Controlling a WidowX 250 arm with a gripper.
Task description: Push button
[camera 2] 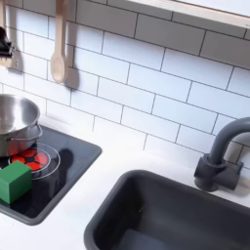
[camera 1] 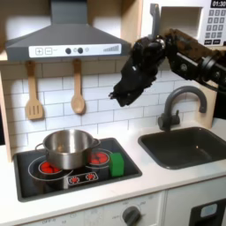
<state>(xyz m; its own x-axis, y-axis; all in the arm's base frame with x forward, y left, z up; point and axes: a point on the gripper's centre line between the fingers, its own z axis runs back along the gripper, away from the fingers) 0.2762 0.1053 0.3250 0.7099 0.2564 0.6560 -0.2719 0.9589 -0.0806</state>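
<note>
In the first exterior view the buttons point(camera 1: 78, 50) were seen in a row on the front panel of the range hood point(camera 1: 64, 40), well to the left of and above the gripper point(camera 1: 119, 96). The black arm was reached in from the upper right, bent downward before the tiled wall, above the stove point(camera 1: 75, 168). Whether the jaws were parted could not be told; nothing was seen held.

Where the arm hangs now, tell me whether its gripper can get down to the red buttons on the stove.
Probably yes. The gripper hangs above the stove, and the red buttons sit at its front edge, in front of the pot and beside the green block.
</note>
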